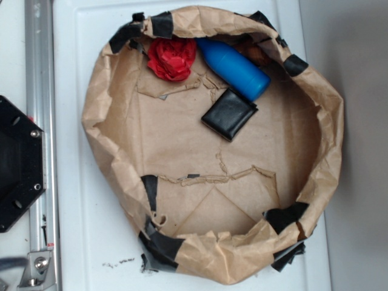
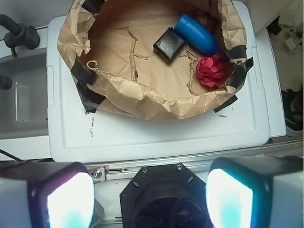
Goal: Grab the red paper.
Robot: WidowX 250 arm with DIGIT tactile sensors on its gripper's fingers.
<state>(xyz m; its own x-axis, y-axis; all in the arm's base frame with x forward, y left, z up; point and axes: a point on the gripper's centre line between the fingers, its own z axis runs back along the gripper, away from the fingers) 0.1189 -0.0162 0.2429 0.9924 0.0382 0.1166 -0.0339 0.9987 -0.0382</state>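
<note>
White tabletop (image 1: 79, 182), metal rail (image 1: 39, 121) along its edge, grey floor (image 1: 364, 121) beside, soft even light

Red paper (image 1: 171, 59) lies beside blue bottle (image 1: 233, 67) inside brown paper wall (image 1: 97, 103).

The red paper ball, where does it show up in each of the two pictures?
Exterior view: the red paper sits upper left of centre, against the far wall of the brown paper nest.
Wrist view: it sits right of centre, by the nest's right wall.
Shared landmark: the blue bottle lies right beside it in both views, with the black wallet next to the bottle.
</note>
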